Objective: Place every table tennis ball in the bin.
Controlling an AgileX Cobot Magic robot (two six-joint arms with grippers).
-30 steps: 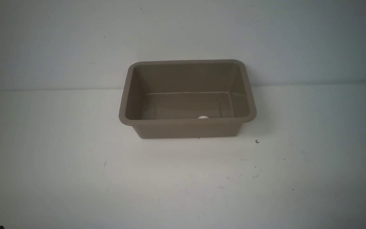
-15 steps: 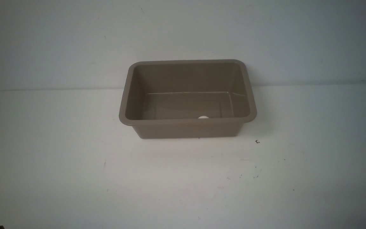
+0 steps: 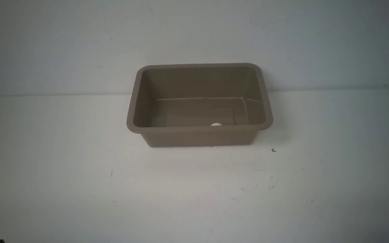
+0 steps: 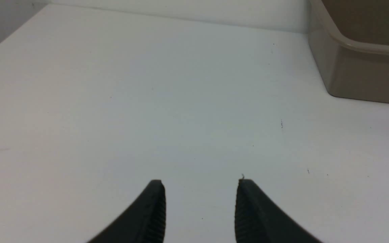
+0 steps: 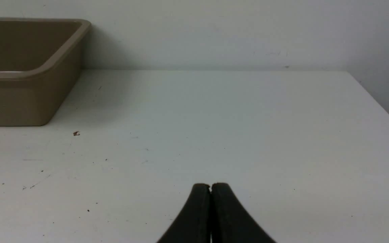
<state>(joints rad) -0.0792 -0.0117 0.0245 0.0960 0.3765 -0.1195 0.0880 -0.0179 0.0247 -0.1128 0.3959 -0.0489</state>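
Observation:
The taupe bin (image 3: pixel 199 135) stands at the back middle of the white table, against the wall. Just over its near rim, the top of one white table tennis ball (image 3: pixel 216 124) shows on the bin's floor. A corner of the bin (image 4: pixel 356 71) appears in the left wrist view and another corner (image 5: pixel 29 98) in the right wrist view. My left gripper (image 4: pixel 200 184) is open over bare table with nothing between its fingers, well short of the bin. My right gripper (image 5: pixel 210 186) is shut and empty, well above the table to the bin's right.
A small dark speck (image 3: pixel 273 150) lies on the table near the bin's front right corner, and fine marks are scattered mostly in front of it. The table's right edge (image 5: pixel 380 101) and left edge (image 4: pixel 8 33) show in the wrist views. A grey wall rises behind the bin.
A dark bit of the right arm at the frame's lower right corner has dropped out of the front view. The bin and ball have not moved.

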